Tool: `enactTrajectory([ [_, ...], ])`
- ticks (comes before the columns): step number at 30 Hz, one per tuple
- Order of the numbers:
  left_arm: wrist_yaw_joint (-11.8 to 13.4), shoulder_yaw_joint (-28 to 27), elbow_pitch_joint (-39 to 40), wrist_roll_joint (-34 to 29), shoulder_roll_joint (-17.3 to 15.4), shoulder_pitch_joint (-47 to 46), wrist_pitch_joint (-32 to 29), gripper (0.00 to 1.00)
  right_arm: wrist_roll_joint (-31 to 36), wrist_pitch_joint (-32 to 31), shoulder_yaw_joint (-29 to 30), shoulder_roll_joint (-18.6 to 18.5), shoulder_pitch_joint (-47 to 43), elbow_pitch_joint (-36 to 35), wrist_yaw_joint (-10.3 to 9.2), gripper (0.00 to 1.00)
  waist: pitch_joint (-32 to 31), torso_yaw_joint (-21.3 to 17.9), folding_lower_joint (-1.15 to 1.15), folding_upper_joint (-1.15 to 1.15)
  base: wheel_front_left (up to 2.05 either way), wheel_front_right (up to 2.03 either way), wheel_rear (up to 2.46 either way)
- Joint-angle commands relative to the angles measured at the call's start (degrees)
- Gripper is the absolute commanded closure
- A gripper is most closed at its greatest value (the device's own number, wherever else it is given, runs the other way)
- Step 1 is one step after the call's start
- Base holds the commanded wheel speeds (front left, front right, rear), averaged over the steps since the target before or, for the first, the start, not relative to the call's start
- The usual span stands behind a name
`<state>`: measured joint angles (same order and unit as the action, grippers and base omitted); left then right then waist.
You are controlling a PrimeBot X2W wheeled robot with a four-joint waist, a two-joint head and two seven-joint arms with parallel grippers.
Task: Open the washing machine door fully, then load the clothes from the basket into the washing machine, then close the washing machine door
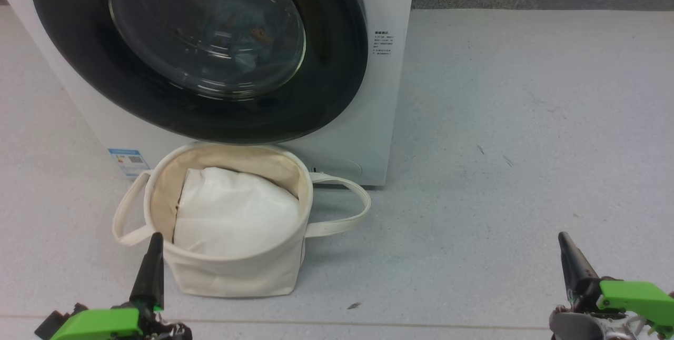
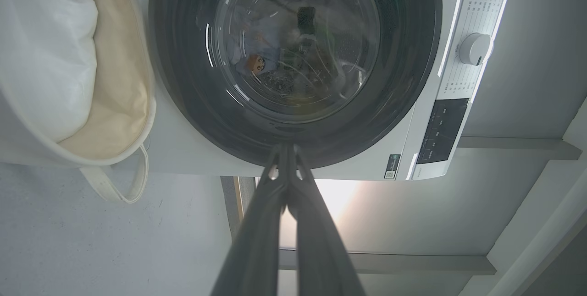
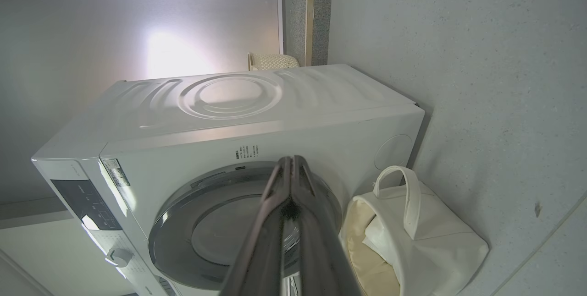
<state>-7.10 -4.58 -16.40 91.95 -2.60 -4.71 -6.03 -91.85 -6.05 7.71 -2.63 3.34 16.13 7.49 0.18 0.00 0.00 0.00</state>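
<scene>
The large round door (image 1: pixel 337 71), with its wide glossy black rim and domed clear glass, is seen lying flush against the white front-loading washing machine (image 1: pixel 379 129), at 11 o'clock in the head view. Soft light-blue clothes (image 1: pixel 239 48) with orange prints are visible through the glass, inside the drum. The round cream canvas basket (image 1: pixel 237 271) with two loop handles stands on the grey speckled floor (image 1: pixel 500 145) at 6 o'clock from the door. Plain white pillow-like padding (image 1: pixel 231 213) is seen in it.

The left gripper (image 1: pixel 155 240) is at 7 o'clock, near the basket's wall, and the right gripper (image 1: pixel 564 240) at 5 o'clock, well apart from everything. The long dark fingers of both are pressed together and nothing is held.

The closing step is judged all but done. To finish it well, the rim should be checked for an even seat all round. If a gap is found, a firm push should be given on the black rim — not on the glass. The left arm should be drawn back clear of the near loop handle.

A blue label (image 1: pixel 129 160) is stuck at 7 o'clock from the door, and a block of small dark lettering (image 1: pixel 383 45) is printed at 3 o'clock — neither can be read. In the left wrist view a round silver dial (image 2: pixel 475 48) and a dark display panel (image 2: pixel 440 128) are shown. No brand name can be made out.
</scene>
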Motion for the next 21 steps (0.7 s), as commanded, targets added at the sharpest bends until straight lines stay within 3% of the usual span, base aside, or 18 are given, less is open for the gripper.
enactTrajectory([
  [1,-0.4,-1.9,2.4,0.2,-0.3,-1.5,-0.5,1.0,-0.3,-0.4,-1.2,-0.2,2.8,-2.1,0.0,1.0,0.0,0.0,0.0,0.0,0.0,0.0,0.0],
  [21,-0.4,-1.9,2.4,0.2,-0.3,-1.5,-0.5,1.0,-0.3,-0.4,-1.2,-0.2,2.8,-2.1,0.0,1.0,0.0,0.0,0.0,0.0,0.0,0.0,0.0],
])
